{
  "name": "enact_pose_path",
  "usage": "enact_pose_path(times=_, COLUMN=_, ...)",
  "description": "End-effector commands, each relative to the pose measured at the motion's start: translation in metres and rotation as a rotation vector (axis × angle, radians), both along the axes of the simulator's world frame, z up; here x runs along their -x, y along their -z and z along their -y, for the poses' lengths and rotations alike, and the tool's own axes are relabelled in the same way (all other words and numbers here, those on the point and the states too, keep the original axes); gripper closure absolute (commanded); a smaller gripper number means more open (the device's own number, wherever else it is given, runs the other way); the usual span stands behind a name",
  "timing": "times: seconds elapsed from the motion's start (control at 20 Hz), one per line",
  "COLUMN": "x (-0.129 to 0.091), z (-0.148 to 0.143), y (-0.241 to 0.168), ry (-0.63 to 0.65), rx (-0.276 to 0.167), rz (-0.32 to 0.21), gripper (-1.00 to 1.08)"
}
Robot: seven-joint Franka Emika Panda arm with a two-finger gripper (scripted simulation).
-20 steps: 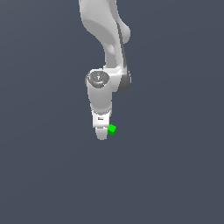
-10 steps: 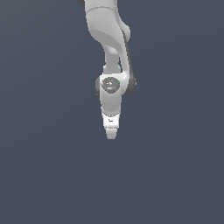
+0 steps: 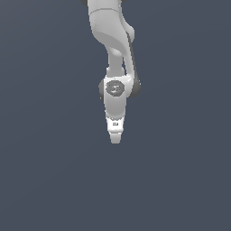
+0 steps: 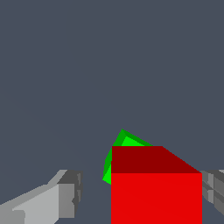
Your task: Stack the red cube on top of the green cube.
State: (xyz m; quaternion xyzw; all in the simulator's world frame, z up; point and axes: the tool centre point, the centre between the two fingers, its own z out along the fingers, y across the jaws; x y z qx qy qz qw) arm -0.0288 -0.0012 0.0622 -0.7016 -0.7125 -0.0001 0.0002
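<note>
In the wrist view the red cube (image 4: pixel 156 197) fills most of the space between my gripper's (image 4: pixel 141 186) fingers. Part of the green cube (image 4: pixel 124 140) shows just beyond it, turned at an angle to it. One finger (image 4: pixel 52 201) stands apart from the red cube with a clear gap. The other finger (image 4: pixel 214 186) shows right at the cube's opposite edge. The fingers stand wider than the cube. In the exterior view my gripper (image 3: pixel 115 139) points straight down and the arm hides both cubes.
A plain dark grey surface (image 3: pixel 49 180) lies all around the arm (image 3: pixel 115 88). No other objects show in either view.
The arm swung round. The green cube, seen beside the fingertips a second ago, is now hidden behind the gripper in the exterior view.
</note>
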Motion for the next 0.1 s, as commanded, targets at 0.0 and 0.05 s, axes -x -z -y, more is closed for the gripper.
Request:
enact_pose_path(times=0.0, x=0.0000, z=0.0000, y=0.0000, ry=0.000, rx=0.000, rz=0.000, gripper=-0.92)
enact_pose_path(times=0.05, x=0.0000, z=0.0000, y=0.0000, ry=0.000, rx=0.000, rz=0.000, gripper=-0.92)
